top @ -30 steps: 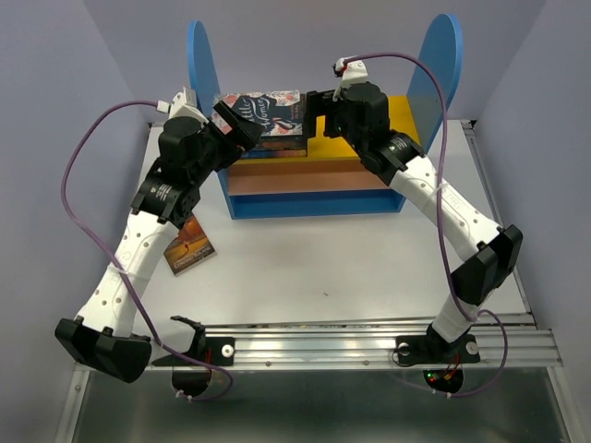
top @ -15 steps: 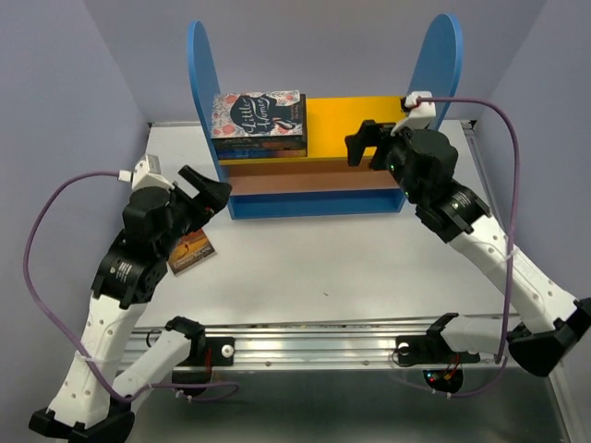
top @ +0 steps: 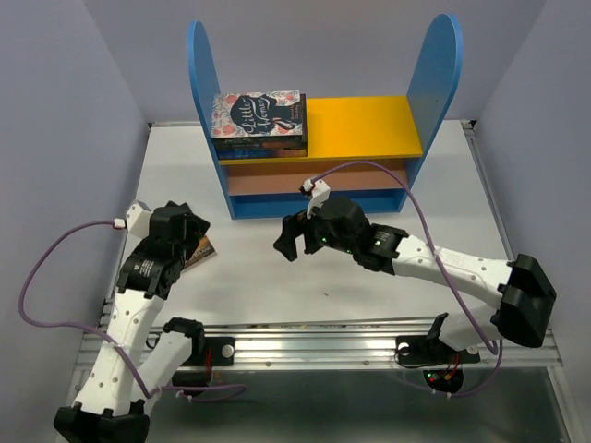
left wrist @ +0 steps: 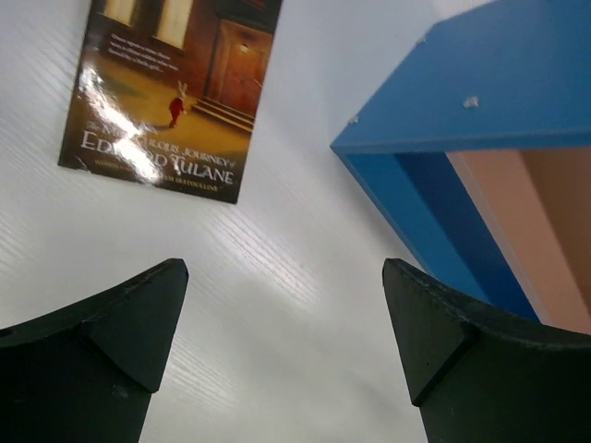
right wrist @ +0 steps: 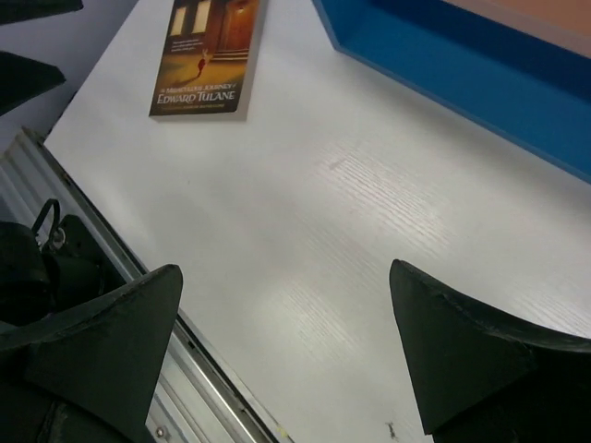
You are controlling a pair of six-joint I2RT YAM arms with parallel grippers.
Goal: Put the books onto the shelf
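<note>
The shelf (top: 365,125) stands at the back of the table, its blue base also showing in the left wrist view (left wrist: 480,92) and in the right wrist view (right wrist: 462,74). A stack of books (top: 259,120) lies flat on the left of its yellow top board. One brown-covered book (top: 201,251) lies on the table at the left, mostly hidden under my left arm; its cover shows plainly in both wrist views (left wrist: 171,92) (right wrist: 205,55). My left gripper (top: 189,235) (left wrist: 284,272) hangs open just short of it. My right gripper (top: 284,238) (right wrist: 284,269) is open over bare table in front of the shelf.
An aluminium rail (top: 369,341) (right wrist: 120,268) runs along the table's near edge. Purple cables (top: 55,249) loop from both wrists. Lilac walls close in the left, right and back. The left arm's dark fingers (right wrist: 28,65) show at the right wrist view's upper left.
Both arms have drawn back from the shelf's top board and come down partway toward the table. The left went toward the lying book, the right swung left in front of the shelf.
</note>
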